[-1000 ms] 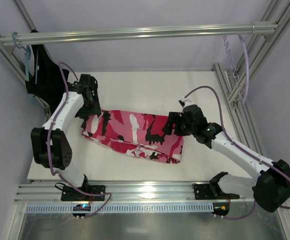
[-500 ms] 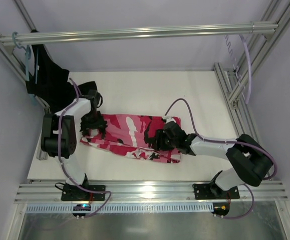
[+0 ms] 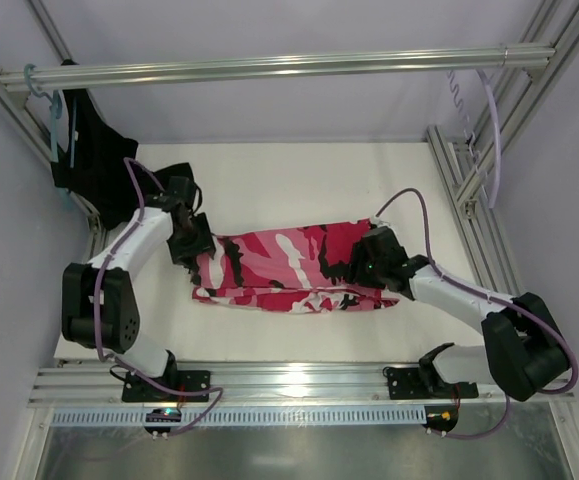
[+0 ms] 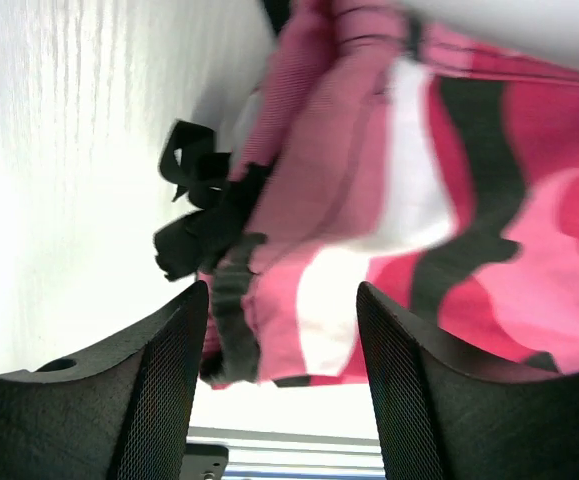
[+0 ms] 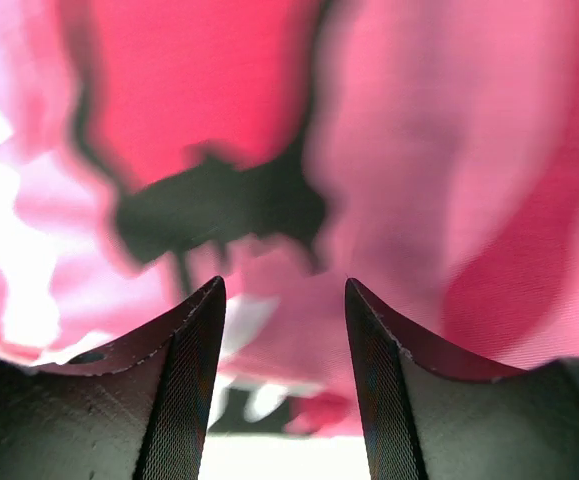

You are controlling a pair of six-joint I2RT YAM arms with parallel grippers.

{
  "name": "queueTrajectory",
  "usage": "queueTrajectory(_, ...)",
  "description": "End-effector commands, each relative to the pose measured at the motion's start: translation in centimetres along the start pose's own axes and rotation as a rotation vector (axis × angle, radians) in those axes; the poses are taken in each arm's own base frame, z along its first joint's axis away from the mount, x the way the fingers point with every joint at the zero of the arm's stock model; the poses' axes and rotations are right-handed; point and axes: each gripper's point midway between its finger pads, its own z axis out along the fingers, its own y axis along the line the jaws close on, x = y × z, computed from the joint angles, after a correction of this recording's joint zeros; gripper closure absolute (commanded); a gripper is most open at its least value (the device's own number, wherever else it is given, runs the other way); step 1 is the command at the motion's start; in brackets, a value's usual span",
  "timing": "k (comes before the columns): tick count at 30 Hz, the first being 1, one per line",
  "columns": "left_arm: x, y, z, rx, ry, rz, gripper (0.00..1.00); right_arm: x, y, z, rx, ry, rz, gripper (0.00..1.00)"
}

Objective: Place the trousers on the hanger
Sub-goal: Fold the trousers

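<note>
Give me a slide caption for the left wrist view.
Left claw straddling the elasticated waistband edge of the camouflage trousers above the white table.

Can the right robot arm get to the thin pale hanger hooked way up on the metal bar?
Probably not right now. The right gripper is down at the pink camouflage trousers on the white table, while the thin pale plastic hanger hangs high on the metal rail, and the left arm and the black garment stand between them.

You see a white table [image 3: 299, 180] with an aluminium frame around it. Directly on it lie the trousers [image 3: 289, 265], folded in a long band across the middle, from left to right. In the far left corner, the lower part of a black garment [image 3: 104, 160] reaches the table.
</note>
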Motion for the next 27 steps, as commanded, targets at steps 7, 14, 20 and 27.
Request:
queueTrajectory(7, -3.8, -4.9, -3.3, 0.197, -0.068, 0.021, 0.40, -3.8, 19.7, -6.4, -0.612, 0.039, -0.280, 0.45)
queueTrajectory(14, -5.2, 0.3, 2.2, -0.021, -0.027, -0.044, 0.42, 1.6, 19.5, -0.8, -0.636, 0.168, -0.251, 0.46)
queueTrajectory(20, -5.8, 2.5, 4.7, 0.033, 0.034, -0.159, 0.50, 7.1, 15.0, 2.0, -0.594, 0.245, -0.222, 0.46)
queueTrajectory(27, -7.9, 3.7, -0.2, -0.055, -0.107, -0.143, 0.48, 6.0, 16.2, -0.1, -0.627, 0.223, -0.247, 0.46)
